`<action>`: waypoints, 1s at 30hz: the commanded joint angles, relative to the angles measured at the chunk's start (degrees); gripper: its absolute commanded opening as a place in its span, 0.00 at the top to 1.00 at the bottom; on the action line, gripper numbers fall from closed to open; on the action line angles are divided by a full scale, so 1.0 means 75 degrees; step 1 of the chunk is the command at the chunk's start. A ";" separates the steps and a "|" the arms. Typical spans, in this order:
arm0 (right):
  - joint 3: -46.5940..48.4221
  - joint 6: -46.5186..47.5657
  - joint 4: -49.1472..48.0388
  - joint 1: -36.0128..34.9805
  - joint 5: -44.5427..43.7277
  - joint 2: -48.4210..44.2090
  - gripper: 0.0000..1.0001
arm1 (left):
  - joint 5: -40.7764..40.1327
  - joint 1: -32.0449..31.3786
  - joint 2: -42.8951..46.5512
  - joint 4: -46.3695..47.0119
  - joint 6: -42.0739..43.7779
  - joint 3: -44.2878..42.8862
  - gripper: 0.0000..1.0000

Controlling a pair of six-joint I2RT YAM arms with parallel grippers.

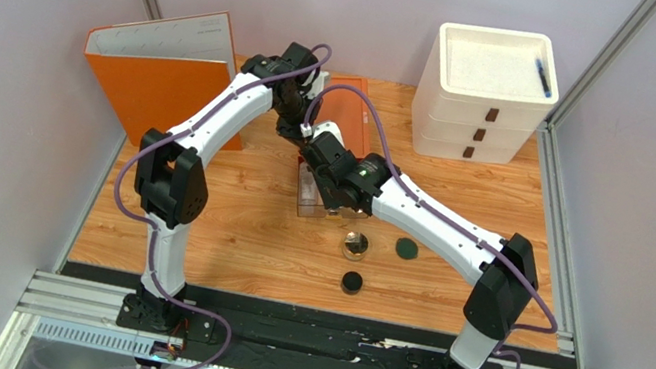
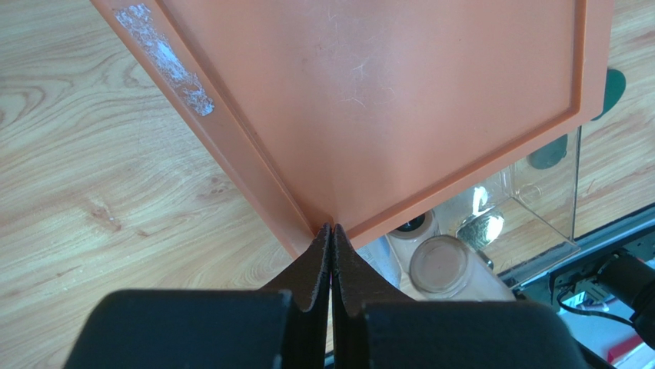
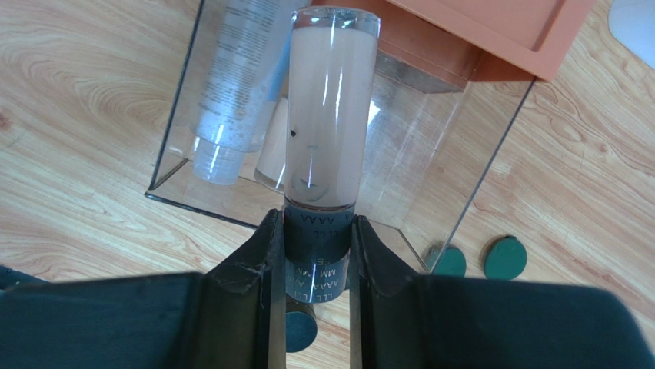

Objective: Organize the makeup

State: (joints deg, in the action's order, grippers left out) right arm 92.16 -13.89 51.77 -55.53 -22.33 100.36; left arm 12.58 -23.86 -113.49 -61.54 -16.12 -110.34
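Jutting straight out of right end effector (image 3: 314,224): beige tube (image 3: 327,108).

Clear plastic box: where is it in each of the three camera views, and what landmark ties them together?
Top external: the clear box is mid-table, partly hidden under the right arm.
Left wrist: lower right, past the orange lid's edge.
Right wrist: centre, behind the gripped slim bottle.
Shared landmark: the orange lid, right by the box in every view.

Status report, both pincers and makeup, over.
Left pincer shut on orange lid. Right pincer shut on slim beige bottle, over clear box. Lid overhangs box.
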 commanded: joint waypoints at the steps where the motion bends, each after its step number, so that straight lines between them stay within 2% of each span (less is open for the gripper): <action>1: 0.0439 -0.0245 0.0211 0.0114 -0.0526 -0.0010 0.78 | -0.1044 0.0157 -0.0301 -0.0889 0.0450 -0.0029 1.00; 2: 0.0427 -0.0280 0.0269 0.0103 -0.0666 -0.0010 0.61 | -0.1068 0.0157 -0.0301 -0.0900 0.0473 -0.0041 1.00; 5: 0.0427 -0.0409 0.0328 0.0115 -0.0994 -0.0103 0.39 | -0.1068 0.0181 -0.0325 -0.0912 0.0473 -0.0076 1.00; 7: 0.0404 -0.0468 0.0305 0.0114 -0.1113 -0.0208 0.32 | -0.1044 0.0193 -0.0336 -0.0912 0.0450 -0.0088 1.00; 10: 0.0427 -0.0503 0.0316 0.0115 -0.1218 -0.0372 0.31 | -0.0986 0.0193 -0.0371 -0.0912 0.0438 -0.0123 1.00; 13: 0.0322 -0.0574 0.0269 0.0103 -0.1172 -0.0653 0.35 | -0.0974 0.0193 -0.0407 -0.0900 0.0438 -0.0170 1.00; 15: 0.0181 -0.0562 0.0164 0.0115 -0.0845 -0.0829 0.46 | -0.0951 0.0193 -0.0430 -0.0912 0.0427 -0.0205 1.00; 16: 0.0065 -0.0550 0.0094 0.0115 -0.0716 -0.0923 0.57 | -0.0951 0.0193 -0.0442 -0.0912 0.0438 -0.0229 1.00; 17: -0.0180 -0.0550 -0.0046 0.0115 -0.0355 -0.1144 0.98 | -0.0951 0.0181 -0.0465 -0.0935 0.0438 -0.0252 1.00; 22: -0.1271 -0.0363 -0.0655 0.0080 0.1215 -0.1802 1.00 | -0.0927 0.0204 -0.0570 -0.0994 0.0427 -0.0486 1.00; 25: -0.1996 -0.0270 -0.0843 -0.0014 0.1755 -0.1978 1.00 | -0.0892 0.0204 -0.0617 -0.1017 0.0403 -0.0604 1.00; 30: -0.2537 -0.0117 -0.1043 -0.0143 0.1946 -0.1851 1.00 | -0.0833 0.0204 -0.0676 -0.1076 0.0368 -0.0709 1.00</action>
State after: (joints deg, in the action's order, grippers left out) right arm 75.20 -16.40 47.59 -55.81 -11.53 86.43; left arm 11.42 -23.75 -116.20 -65.39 -15.64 -115.00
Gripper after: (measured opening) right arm 0.003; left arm 0.002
